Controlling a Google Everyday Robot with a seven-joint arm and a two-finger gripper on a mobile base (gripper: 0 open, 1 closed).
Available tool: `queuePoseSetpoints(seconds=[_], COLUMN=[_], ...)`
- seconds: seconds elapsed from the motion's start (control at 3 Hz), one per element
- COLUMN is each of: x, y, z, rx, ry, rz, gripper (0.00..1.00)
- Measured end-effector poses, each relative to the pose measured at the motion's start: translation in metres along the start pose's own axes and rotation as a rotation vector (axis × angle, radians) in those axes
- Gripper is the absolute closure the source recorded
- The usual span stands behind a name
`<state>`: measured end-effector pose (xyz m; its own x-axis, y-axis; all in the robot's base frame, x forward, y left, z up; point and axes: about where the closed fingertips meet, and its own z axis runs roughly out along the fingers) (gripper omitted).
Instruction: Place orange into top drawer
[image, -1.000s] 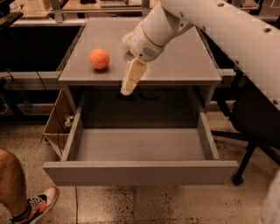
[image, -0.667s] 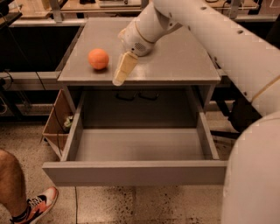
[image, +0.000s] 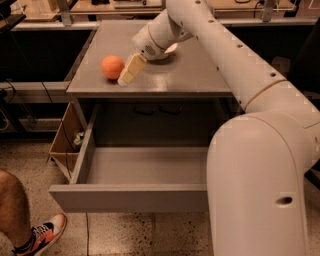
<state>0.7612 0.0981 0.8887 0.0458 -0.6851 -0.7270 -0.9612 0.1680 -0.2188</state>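
Note:
The orange (image: 112, 67) sits on the grey cabinet top (image: 150, 60), near its left front. My gripper (image: 125, 79) reaches down from the white arm, its cream fingers just right of the orange, tips above the cabinet surface. The top drawer (image: 130, 195) is pulled wide open below, and its inside is bare. A white bowl (image: 170, 49) is mostly hidden behind my wrist.
A person's leg and red-and-white sneaker (image: 42, 235) stand at the lower left on the speckled floor. A wooden box (image: 65, 142) sits left of the cabinet. My arm's large white link (image: 260, 190) fills the lower right. Benches stand behind.
My gripper has moved left and further back over the cabinet top, closing in on the orange. The arm's body has swung into the right foreground. The orange has not moved.

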Motion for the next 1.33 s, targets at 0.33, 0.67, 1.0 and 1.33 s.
queuePoseSetpoints(seconds=[0.33,0.67,1.0,1.33], x=[-0.013,-0.018,-0.016,-0.013], y=[-0.004,-0.004,-0.003,0.001], z=[0.031,0.053,0.070,0.077], rx=[-0.050,-0.075,-0.088,-0.103], ry=[-0.069,-0.085,-0.099,-0.154], rz=[0.057,0.096,0.130,0.124], gripper=[0.00,0.19,0.42,0.65])
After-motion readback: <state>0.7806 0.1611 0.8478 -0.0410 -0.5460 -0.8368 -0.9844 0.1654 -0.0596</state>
